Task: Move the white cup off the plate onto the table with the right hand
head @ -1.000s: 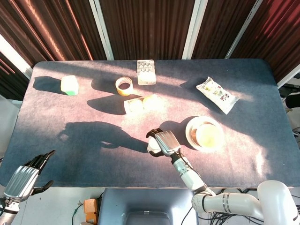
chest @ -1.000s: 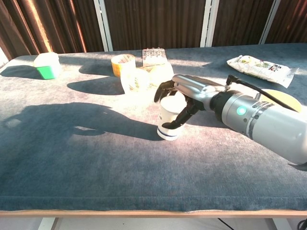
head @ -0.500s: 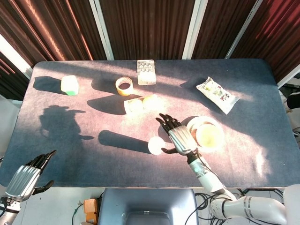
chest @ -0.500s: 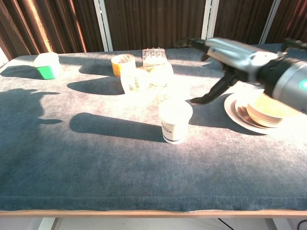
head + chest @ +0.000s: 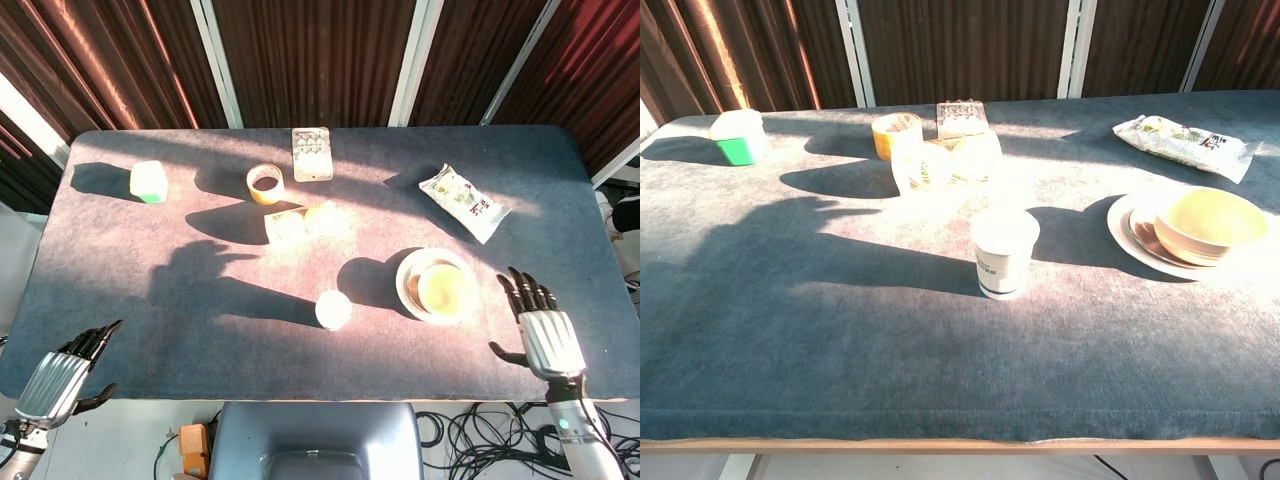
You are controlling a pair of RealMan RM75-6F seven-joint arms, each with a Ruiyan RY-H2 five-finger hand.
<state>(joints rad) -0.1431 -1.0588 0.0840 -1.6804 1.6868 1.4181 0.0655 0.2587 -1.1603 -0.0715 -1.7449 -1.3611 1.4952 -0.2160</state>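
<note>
The white cup stands upright on the table cloth, left of the white plate, with nothing touching it. A yellow bowl sits on the plate. My right hand hovers open near the table's front right edge, fingers spread, well right of the plate and far from the cup. At the front left corner, my left hand hovers over the table's edge with fingers loosely apart, holding nothing. Neither hand shows in the chest view.
A green box is at the back left. A tape roll, a blister tray and two clear cups lie behind the cup. A snack packet lies at the back right.
My right hand let go of the cup, which stays on the cloth, and drew back to the right, past the plate to the front right edge. The left hand stayed put.
</note>
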